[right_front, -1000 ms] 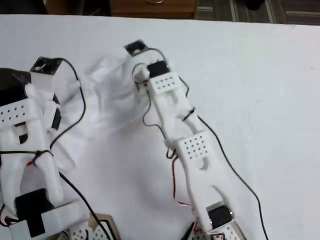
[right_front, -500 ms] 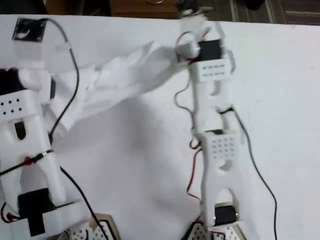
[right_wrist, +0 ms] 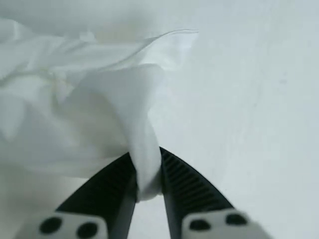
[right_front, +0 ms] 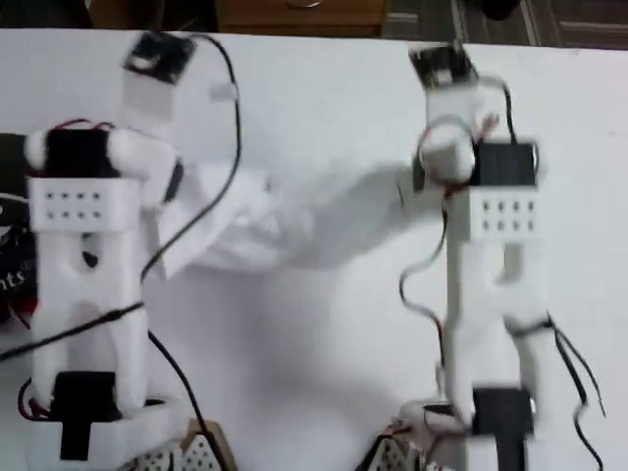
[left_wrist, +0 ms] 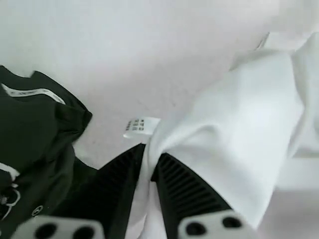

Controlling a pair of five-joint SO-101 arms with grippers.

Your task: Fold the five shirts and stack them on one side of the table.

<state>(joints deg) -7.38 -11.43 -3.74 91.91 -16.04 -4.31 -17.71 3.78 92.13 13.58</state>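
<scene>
White table, white shirt (furniture beyond)

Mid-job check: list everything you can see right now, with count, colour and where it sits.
white shirt: one, white, stretched across the table between the two hands.
label: one, white, on the white shirt's edge next to the left hand.
black shirt: one, black, bunched at the table's edge beside the left arm.
table: one, white, under everything.
left arm: one, white with black motors.
right arm: one, white with black motors.
left hand: one, black, shut on the white shirt.
right hand: one, black, shut on the white shirt.
</scene>
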